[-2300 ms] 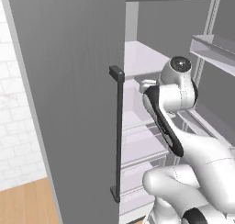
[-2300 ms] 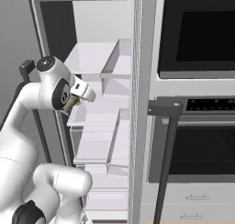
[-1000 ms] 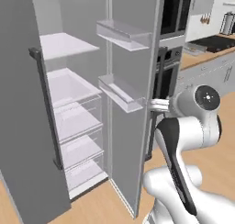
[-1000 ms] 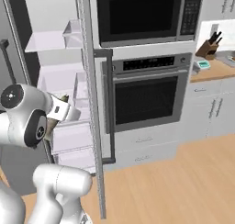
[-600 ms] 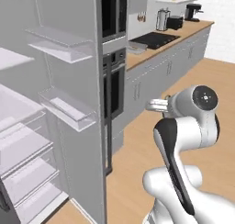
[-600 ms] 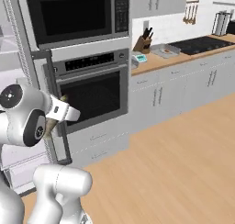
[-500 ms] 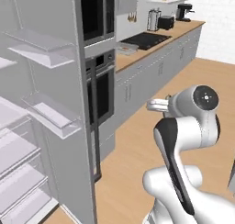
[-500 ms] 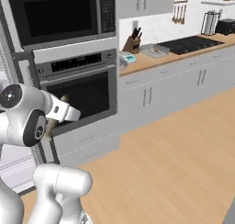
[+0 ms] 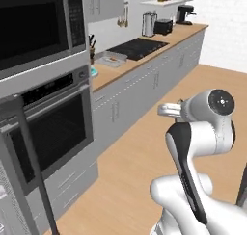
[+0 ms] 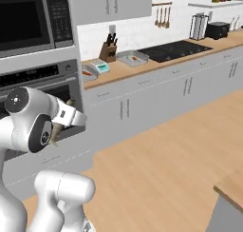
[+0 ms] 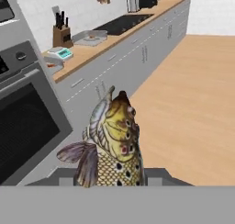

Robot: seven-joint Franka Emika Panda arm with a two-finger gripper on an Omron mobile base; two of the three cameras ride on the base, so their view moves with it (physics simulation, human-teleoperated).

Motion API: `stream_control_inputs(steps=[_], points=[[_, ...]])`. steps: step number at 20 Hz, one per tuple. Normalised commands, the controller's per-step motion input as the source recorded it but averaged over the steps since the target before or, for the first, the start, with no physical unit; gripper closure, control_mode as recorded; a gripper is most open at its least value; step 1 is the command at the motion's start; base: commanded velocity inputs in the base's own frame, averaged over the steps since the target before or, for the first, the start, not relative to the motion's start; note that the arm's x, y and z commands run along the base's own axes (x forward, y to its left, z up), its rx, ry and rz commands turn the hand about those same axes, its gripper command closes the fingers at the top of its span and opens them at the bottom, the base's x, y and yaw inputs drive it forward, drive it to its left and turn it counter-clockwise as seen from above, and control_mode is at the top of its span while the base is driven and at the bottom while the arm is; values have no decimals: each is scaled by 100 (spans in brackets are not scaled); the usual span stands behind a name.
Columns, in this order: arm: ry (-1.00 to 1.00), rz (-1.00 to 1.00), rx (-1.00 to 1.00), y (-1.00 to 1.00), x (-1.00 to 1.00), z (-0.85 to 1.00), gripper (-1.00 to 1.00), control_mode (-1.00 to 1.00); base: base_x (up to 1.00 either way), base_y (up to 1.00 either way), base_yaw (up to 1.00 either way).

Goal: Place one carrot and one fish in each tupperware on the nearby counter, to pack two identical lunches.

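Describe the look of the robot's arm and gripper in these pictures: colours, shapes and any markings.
The arm is built of glossy white, rounded, tube-like segments with a dark band along the forearm. Its joints end in round caps: a dark disc with small light dots in the left base view, a dark disc in the right base view. The gripper sits on a white blocky hand with a small dark marking. No cables are visible.

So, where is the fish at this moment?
In the hand view the fish stands bottom centre, held in the gripper, in front of the oven and the counter.
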Motion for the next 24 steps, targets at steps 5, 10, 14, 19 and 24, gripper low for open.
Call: stream_control_inputs(steps=[5, 10, 14, 19, 24], points=[[0, 0, 0, 0, 0, 0, 100, 100, 100, -13, 13], [0, 0, 0, 0, 0, 0, 100, 100, 100, 0, 24], [0, 0, 0, 0, 0, 0, 100, 100, 100, -6, 30], [0, 0, 0, 0, 0, 0, 100, 100, 100, -64, -2], [0, 0, 0, 0, 0, 0, 100, 100, 100, -18, -7]])
